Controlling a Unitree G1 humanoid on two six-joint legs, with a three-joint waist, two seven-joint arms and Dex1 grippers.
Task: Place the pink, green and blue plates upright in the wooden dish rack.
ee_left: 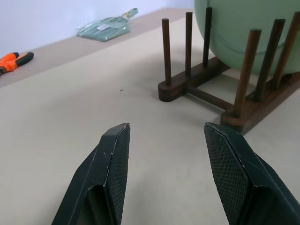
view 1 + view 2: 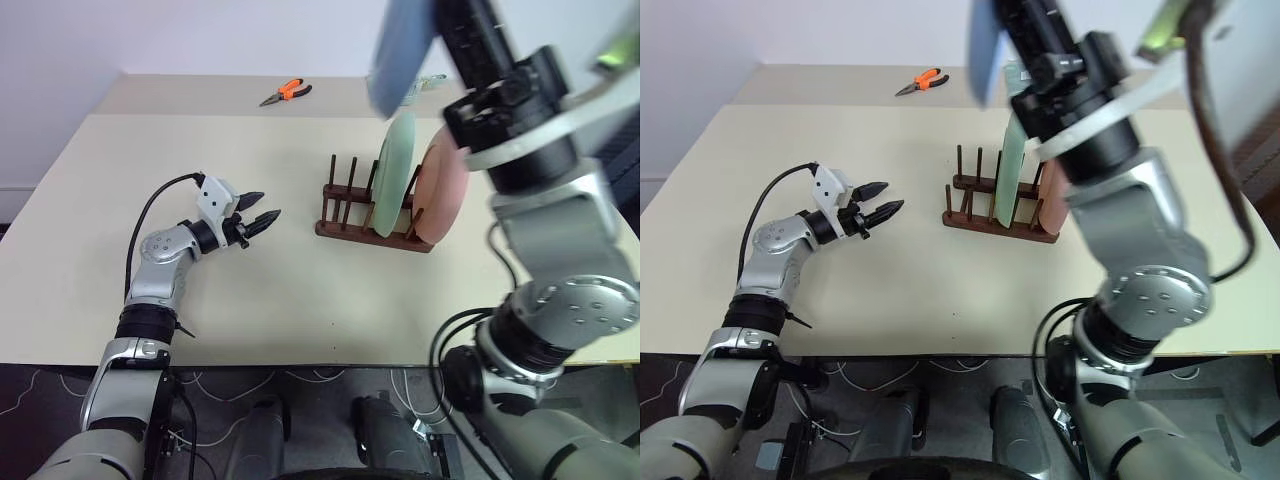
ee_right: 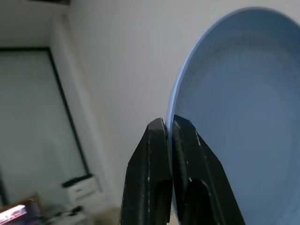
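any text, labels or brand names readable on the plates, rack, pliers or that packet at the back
No readable text anywhere.
Blue plate, green plate, pink plate: plain, no marks.
Rack: bare wood, no label.
Pliers: orange handles, too small to show any brand.
Packet: greenish wrapper, any print on it is too blurred to read.

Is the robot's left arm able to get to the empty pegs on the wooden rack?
Probably yes. The left gripper is open and holds nothing, and only bare table lies between it and the wooden dish rack's free pegs. The green plate and pink plate stand further along.
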